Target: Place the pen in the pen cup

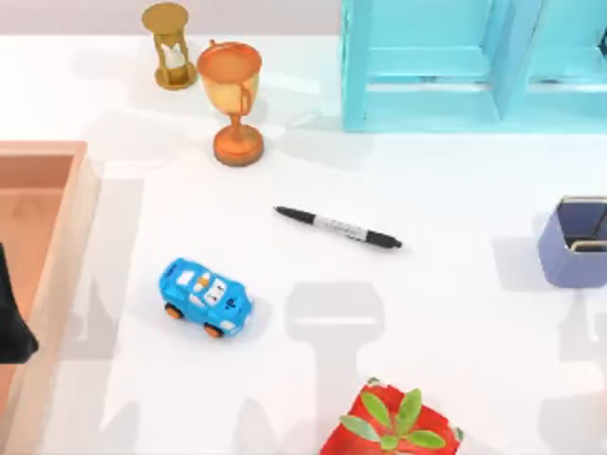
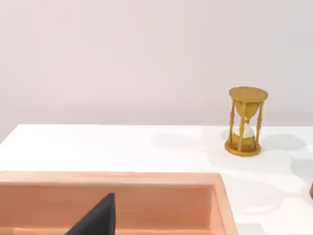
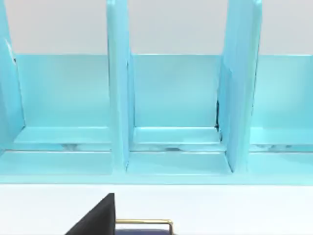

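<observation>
The pen (image 1: 339, 227) is slim and black with a pale label band. It lies flat near the middle of the table, pointed tip toward the left. The pen cup (image 1: 575, 241), a lavender-blue square box, stands at the table's right edge; its tan rim (image 3: 145, 223) also shows in the right wrist view. A dark part of my left arm (image 1: 11, 322) sits at the table's left edge over a wooden tray, far from the pen. A black part of my left gripper (image 2: 98, 220) shows in its wrist view, and one of my right gripper (image 3: 97, 218) above the cup's rim.
A peach wooden tray (image 1: 57, 237) lies at the left edge. An orange trophy (image 1: 232, 100) and a gold hourglass (image 1: 170, 45) stand at the back left, a turquoise shelf (image 1: 474, 66) at the back right. A blue toy car (image 1: 205, 298) and a red plant pot (image 1: 391, 428) sit in front.
</observation>
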`<state>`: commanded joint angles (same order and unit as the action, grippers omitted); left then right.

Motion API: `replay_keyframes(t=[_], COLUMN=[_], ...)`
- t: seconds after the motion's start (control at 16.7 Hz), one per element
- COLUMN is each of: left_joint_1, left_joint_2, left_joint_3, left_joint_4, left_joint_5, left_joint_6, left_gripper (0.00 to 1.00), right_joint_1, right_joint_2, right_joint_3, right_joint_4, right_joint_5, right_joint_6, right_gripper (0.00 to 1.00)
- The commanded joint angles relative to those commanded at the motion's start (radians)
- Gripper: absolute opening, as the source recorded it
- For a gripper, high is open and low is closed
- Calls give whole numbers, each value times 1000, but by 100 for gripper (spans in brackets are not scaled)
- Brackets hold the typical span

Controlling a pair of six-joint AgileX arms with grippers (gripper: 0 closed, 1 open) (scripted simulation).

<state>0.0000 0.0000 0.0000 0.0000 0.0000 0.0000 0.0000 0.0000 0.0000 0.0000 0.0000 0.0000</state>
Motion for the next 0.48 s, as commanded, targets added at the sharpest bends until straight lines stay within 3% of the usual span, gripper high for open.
replay_keyframes(t=[0.24, 0.48], left_joint_1=[0, 0], left_joint_2=[0, 0], left_joint_3=[0, 0], left_joint_4=[0, 0], left_joint_5=[0, 0], left_joint_6=[0, 0], left_gripper=[100, 100], right_joint_1=[7, 45], right_joint_2=[23, 179], right_joint_3=[26, 196], right_joint_4=[-13, -108], right_joint_5=[-5, -32], right_joint_6=[-5, -40], right_gripper=[100, 100])
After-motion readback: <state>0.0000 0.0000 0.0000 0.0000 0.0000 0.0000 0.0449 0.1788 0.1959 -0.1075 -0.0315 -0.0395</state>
